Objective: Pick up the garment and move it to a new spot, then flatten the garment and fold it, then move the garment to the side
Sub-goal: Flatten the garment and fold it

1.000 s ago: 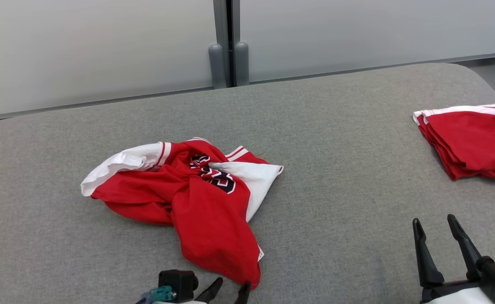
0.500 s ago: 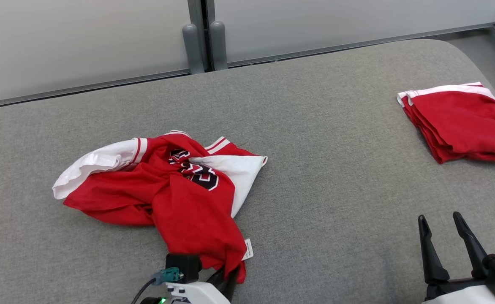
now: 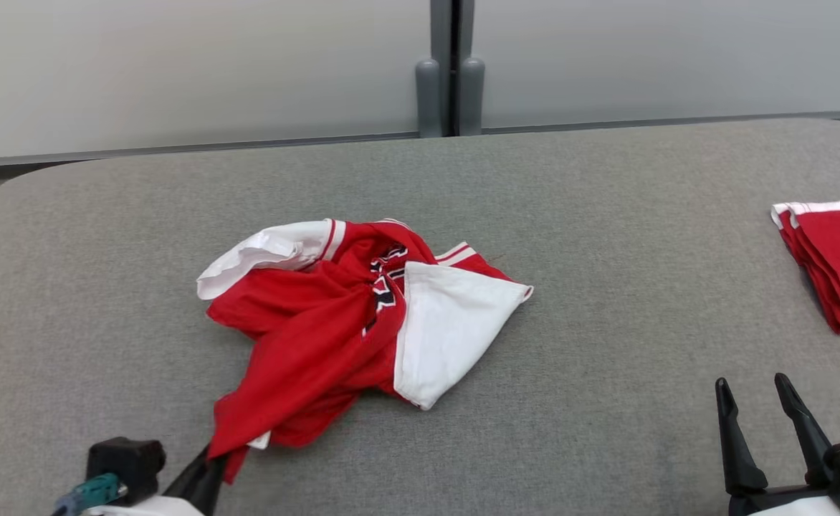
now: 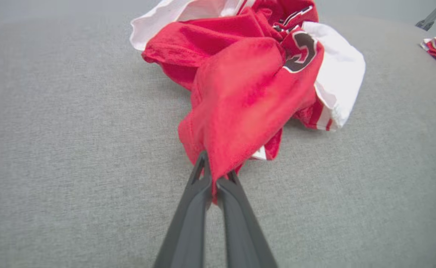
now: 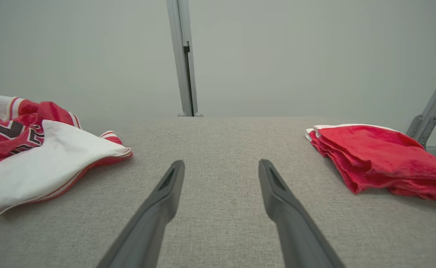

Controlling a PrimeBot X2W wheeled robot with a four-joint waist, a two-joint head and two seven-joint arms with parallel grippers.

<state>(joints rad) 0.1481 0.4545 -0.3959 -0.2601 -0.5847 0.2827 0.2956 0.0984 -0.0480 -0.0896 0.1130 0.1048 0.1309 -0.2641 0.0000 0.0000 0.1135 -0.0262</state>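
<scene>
A crumpled red and white garment (image 3: 348,315) with a dark printed number lies in a heap mid-table; it also shows in the left wrist view (image 4: 251,82) and at the left of the right wrist view (image 5: 35,156). My left gripper (image 3: 212,459) sits at the lower left, shut on the garment's near red corner, and that corner is pinched between the two dark fingers (image 4: 212,175). A stretch of red cloth runs taut from the heap to the fingers. My right gripper (image 3: 753,390) stands open at the lower right, over bare table (image 5: 220,163), holding nothing.
A folded red and white garment (image 3: 832,258) lies at the table's right edge, seen also in the right wrist view (image 5: 374,160). The grey fabric table (image 3: 606,215) has a rounded far-left corner. A pale partition with a grey post (image 3: 449,72) stands behind it.
My left gripper closed on the garment's near corner and pulled it toward the left, dragging the heap into a new shape. The head camera shifted. The right gripper stayed open.
</scene>
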